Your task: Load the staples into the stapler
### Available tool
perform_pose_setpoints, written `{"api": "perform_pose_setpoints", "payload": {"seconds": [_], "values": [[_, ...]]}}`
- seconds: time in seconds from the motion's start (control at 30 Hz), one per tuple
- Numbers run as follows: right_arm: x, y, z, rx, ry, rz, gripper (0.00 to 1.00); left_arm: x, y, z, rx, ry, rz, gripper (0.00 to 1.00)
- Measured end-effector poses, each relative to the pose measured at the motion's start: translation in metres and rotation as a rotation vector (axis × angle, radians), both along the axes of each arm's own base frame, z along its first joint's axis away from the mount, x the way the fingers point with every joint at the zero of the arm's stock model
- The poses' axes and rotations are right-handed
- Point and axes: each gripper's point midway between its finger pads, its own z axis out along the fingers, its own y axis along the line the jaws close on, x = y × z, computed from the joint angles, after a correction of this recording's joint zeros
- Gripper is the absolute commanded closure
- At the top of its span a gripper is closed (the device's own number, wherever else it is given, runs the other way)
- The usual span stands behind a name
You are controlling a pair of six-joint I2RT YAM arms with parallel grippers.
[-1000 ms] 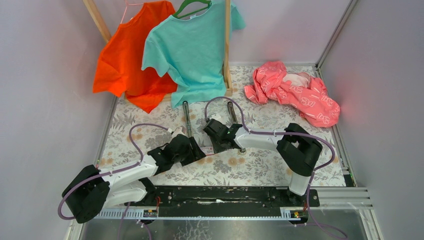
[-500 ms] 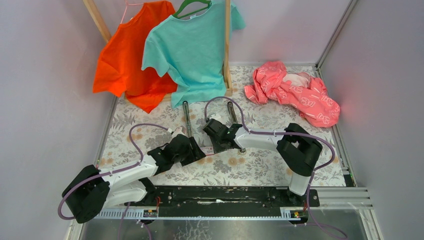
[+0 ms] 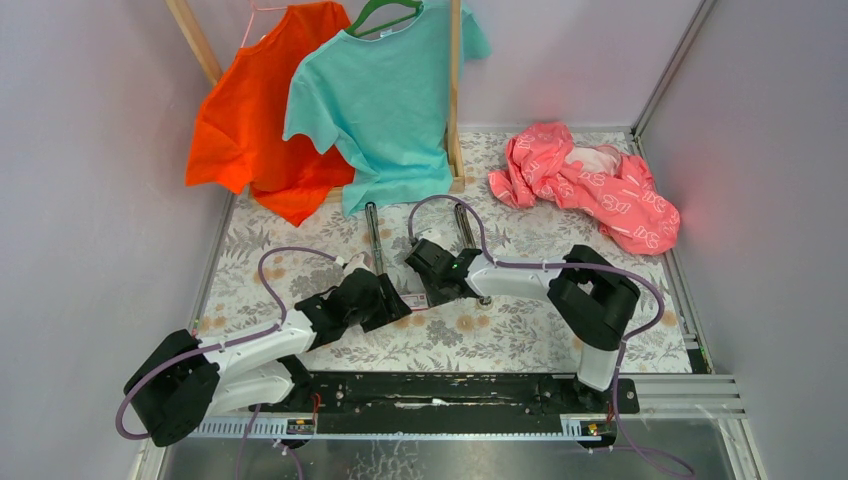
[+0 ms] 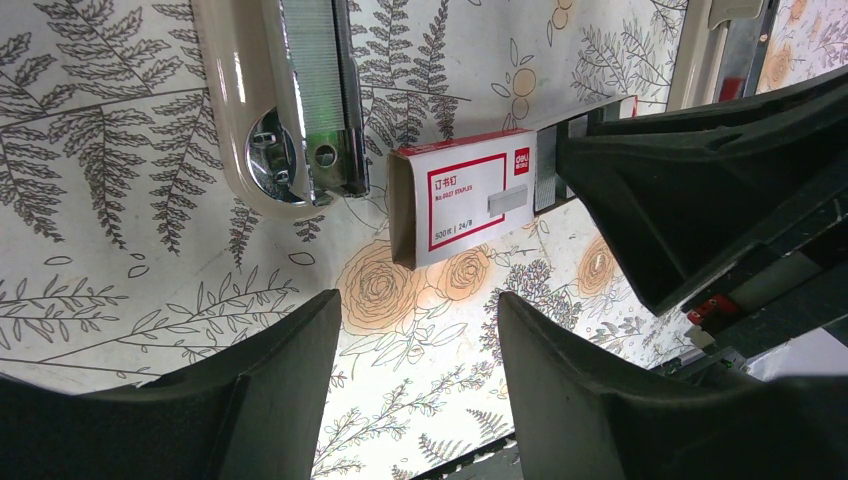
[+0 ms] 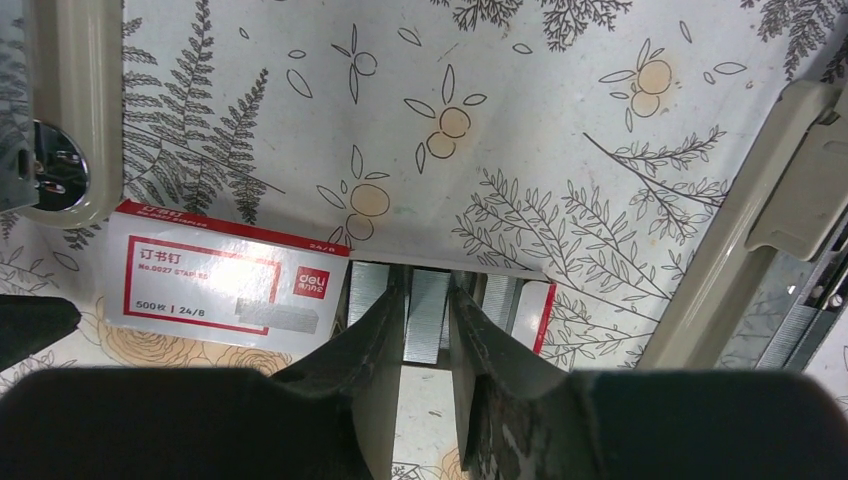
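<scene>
1. Lying flat on the flowered tabletop [image 3: 520, 335], the staples [image 5: 220, 285] sit in a red-and-white box. Its tray is slid part-way out toward the right arm, with grey strips showing.
2. The right gripper [image 5: 425, 300] reaches down into that tray. Its jaws stand narrow, one on each side of a single strip and close against it. I cannot tell whether they actually pinch it.
3. The left gripper [image 4: 420, 310] hangs over the tabletop just beside the box, jaws wide apart with nothing between them.
4. A beige stapler [image 4: 240, 100] lies opened just beside the box's closed end, its metal channel facing up.
5. A second beige stapler part [image 5: 790, 180] lies off the tray end, near it but apart.
6. Farther back, an orange shirt [image 3: 255, 130] and a teal shirt [image 3: 385, 110] hang from a wooden rack [image 3: 455, 60]. A crumpled pink garment [image 3: 590, 185] lies at the rear right of the tabletop.
</scene>
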Motion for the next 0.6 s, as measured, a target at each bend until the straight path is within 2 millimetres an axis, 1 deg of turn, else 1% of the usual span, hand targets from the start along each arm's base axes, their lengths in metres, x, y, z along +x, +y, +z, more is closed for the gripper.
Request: {"api": "perform_pose_setpoints", "payload": {"seconds": [0.23,0.33,0.6], "values": [[0.0005,0.0010,-0.0023,-0.002,0.001,0.000,0.70,-0.0001,0.0000,0.0000,0.000,0.000,0.000,0.34],[0.0006,0.0011,-0.0023,-0.001,0.001,0.000,0.73,-0.0001,0.0000,-0.0001,0.000,0.000,0.000,0.34],[0.0009,0.0015,-0.0018,0.001,-0.001,0.000,0.76,-0.0003,0.0005,-0.0004,0.002,0.001,0.000,0.34]]}}
